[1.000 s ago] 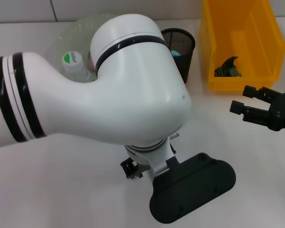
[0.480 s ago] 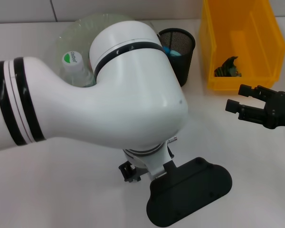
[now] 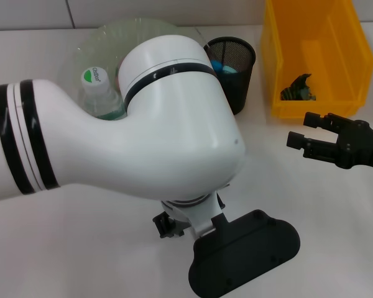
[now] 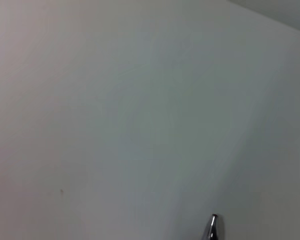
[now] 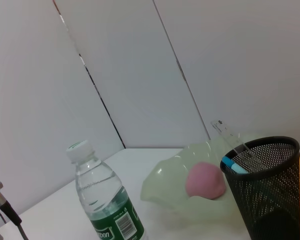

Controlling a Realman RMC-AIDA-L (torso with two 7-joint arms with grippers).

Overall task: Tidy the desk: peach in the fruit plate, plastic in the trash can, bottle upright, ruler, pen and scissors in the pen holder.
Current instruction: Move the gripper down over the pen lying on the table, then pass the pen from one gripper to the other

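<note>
Pen (image 4: pixel 211 227) is what remains, judging by its metal tip alone under the left arm, whose grip I cannot tell. Right gripper (image 3: pixel 303 130) hovers open, empty. Done: peach (image 5: pixel 205 180) in plate (image 5: pixel 165 182), bottle (image 5: pixel 106 202) upright, scrap (image 3: pixel 298 87) binned, ruler (image 5: pixel 229 138) and scissors (image 5: pixel 235 165) in cup (image 3: pixel 235 71).

We see bright, even overhead light w/ soft shadows on the plain white desk (image 3: pixel 311 205). Left wrist view is murky grey; the metal pen tip (image 4: pixel 212 227) glints.
</note>
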